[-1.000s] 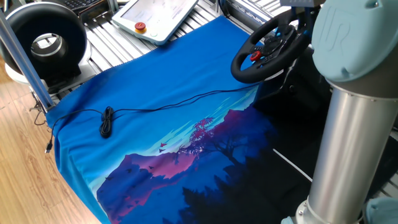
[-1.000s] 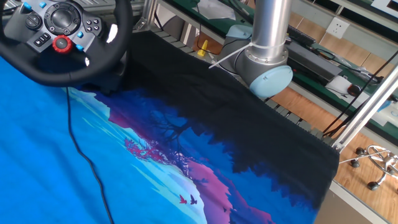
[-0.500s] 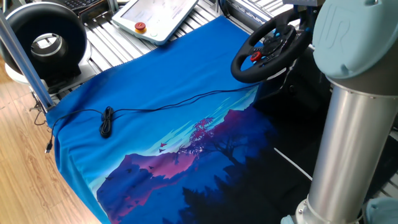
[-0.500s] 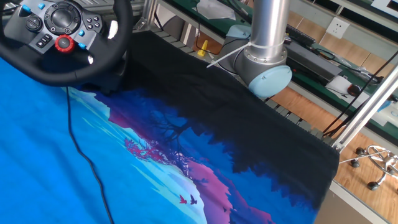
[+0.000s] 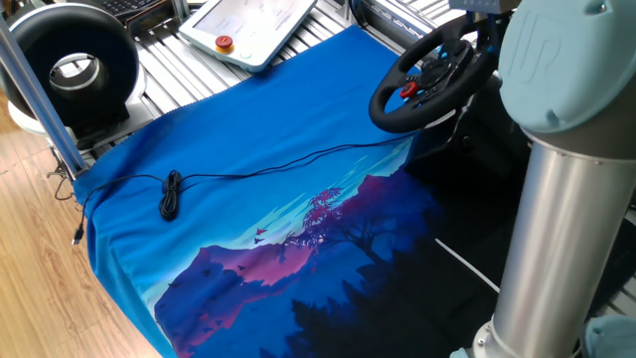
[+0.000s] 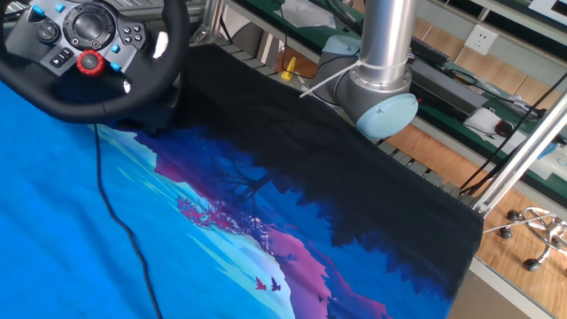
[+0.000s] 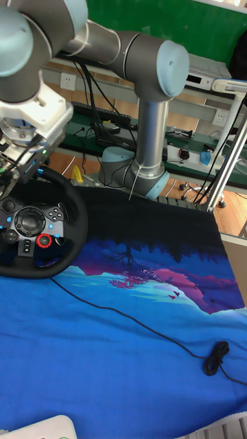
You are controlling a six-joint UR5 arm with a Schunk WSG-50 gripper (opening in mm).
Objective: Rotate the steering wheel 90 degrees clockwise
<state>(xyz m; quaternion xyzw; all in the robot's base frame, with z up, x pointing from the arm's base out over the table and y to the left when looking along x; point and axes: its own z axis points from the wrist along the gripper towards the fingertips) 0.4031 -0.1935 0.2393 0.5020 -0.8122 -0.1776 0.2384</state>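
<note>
Nearest in the tall fixed view, a coiled black cable lies on the blue landscape-print cloth. Behind it, at the cloth's left edge, the steering wheel shows its red dial. Just above, the gripper meets the rim's top; its grip can't be told. "UR" reads on the arm joint.

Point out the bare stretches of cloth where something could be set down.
Free: the blue cloth between the steering wheel and the coiled cable, and the dark mountain print in front of the arm's base. Crowded: the wheel's corner, where the hand sits.
</note>
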